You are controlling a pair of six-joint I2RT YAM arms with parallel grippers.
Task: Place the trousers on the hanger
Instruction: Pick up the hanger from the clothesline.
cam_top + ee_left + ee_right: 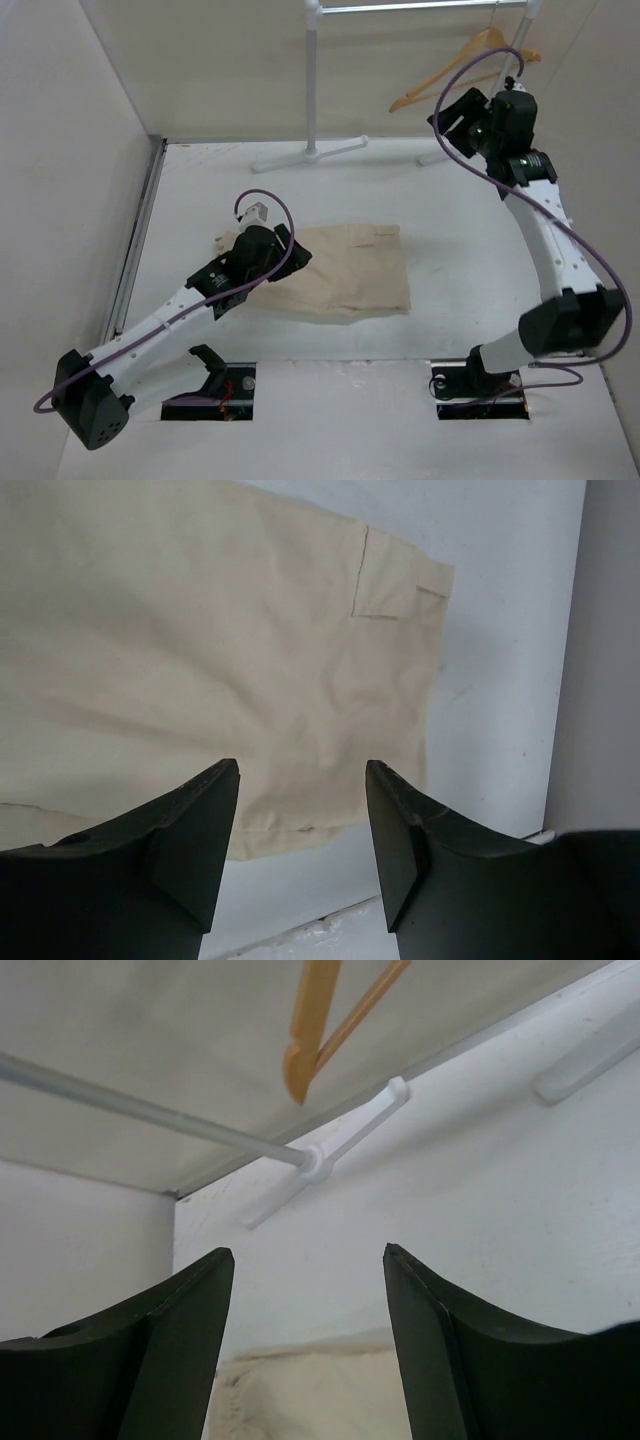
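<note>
Left gripper (300, 780), fingers wide and empty, hovers over the flat, folded trousers (350, 270). Right gripper (307, 1260), equally wide, is raised at two o'clock by the hanger (313, 1010).

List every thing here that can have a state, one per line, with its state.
Trousers: lying flat on the table, not hung.
Hanger: hanging on the rack, bare.
Left end effector: open, empty, over the trousers.
Right end effector: open, empty, raised near the hanger.
Rack: standing upright.
</note>
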